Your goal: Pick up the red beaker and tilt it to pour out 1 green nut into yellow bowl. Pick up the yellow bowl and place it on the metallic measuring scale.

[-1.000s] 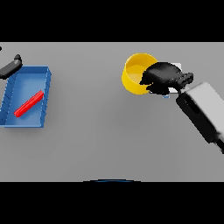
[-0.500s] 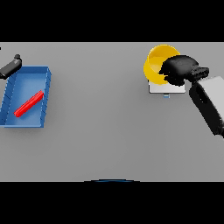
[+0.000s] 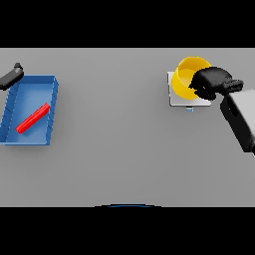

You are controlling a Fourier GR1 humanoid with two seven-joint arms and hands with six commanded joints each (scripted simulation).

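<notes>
The yellow bowl (image 3: 188,78) is gripped at its right rim by the curled fingers of the right hand (image 3: 213,83) and is held directly over the metallic measuring scale (image 3: 177,98); only lowering is judged to remain.

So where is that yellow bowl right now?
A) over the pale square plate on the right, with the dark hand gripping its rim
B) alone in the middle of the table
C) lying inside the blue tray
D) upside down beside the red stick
A: the yellow bowl sits over the pale scale, with the right hand curled on its rim.
</notes>
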